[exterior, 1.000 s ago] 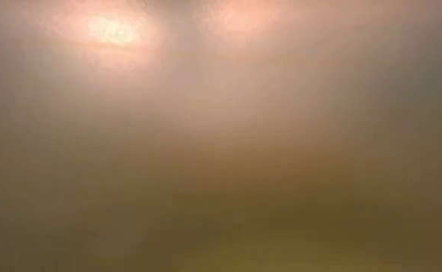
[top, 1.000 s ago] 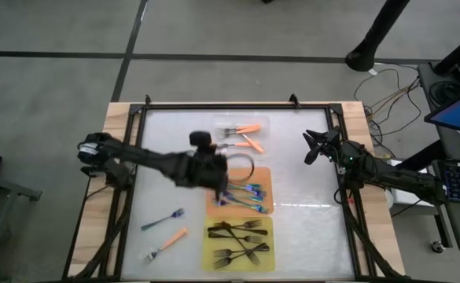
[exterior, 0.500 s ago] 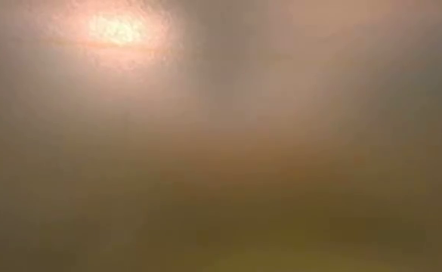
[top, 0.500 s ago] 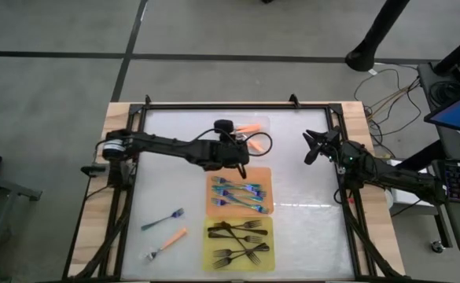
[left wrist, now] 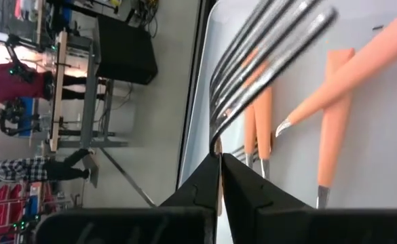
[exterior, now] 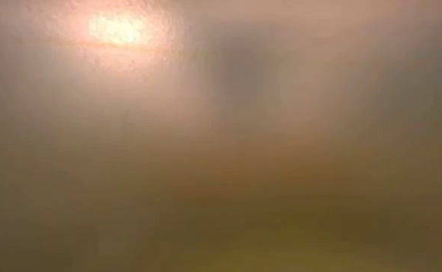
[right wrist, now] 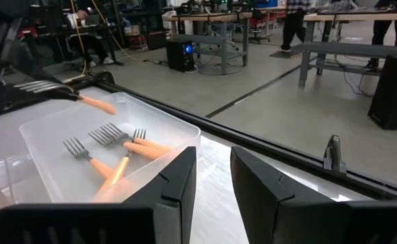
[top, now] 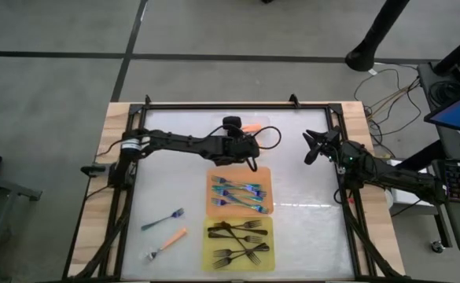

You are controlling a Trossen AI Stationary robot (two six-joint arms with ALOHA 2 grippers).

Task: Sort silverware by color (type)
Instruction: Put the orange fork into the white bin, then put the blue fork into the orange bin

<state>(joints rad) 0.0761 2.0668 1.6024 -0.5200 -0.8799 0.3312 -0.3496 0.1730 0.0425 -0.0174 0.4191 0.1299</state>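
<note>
My left gripper [top: 249, 148] [left wrist: 220, 157] is shut on an orange-handled fork [right wrist: 62, 93], above the clear tray [top: 263, 124] at the far middle. Four orange-handled forks [right wrist: 117, 152] lie in that tray. Teal-handled forks [top: 240, 193] lie in the orange tray and black forks [top: 240, 242] in the yellow tray. A teal-handled fork [top: 163, 220] and an orange-handled fork [top: 167, 242] lie loose on the table at the near left. My right gripper [top: 311, 149] [right wrist: 213, 196] waits open at the right edge. The low view shows only blur. My left gripper pinches the fork's metal tine end [left wrist: 216, 139] between its two fingertips; which spot on the metal, I cannot tell. The fingers slant down from the table's left. The tines [left wrist: 273, 54] run out past the fingertips. The orange handle [right wrist: 96, 104] sticks out free, clear of the tray.
The orange tray [top: 265, 173] and yellow tray [top: 211, 259] lie one behind the other at the table's middle, just near of the clear tray. A dark frame rail [top: 237, 105] runs along the far edge. Bare table lies between the trays and my right gripper.
My left gripper has gone from the orange tray's left side toward the far edge and the right, sinking over the clear tray. Its fingers have stayed shut. My right arm has kept still.
</note>
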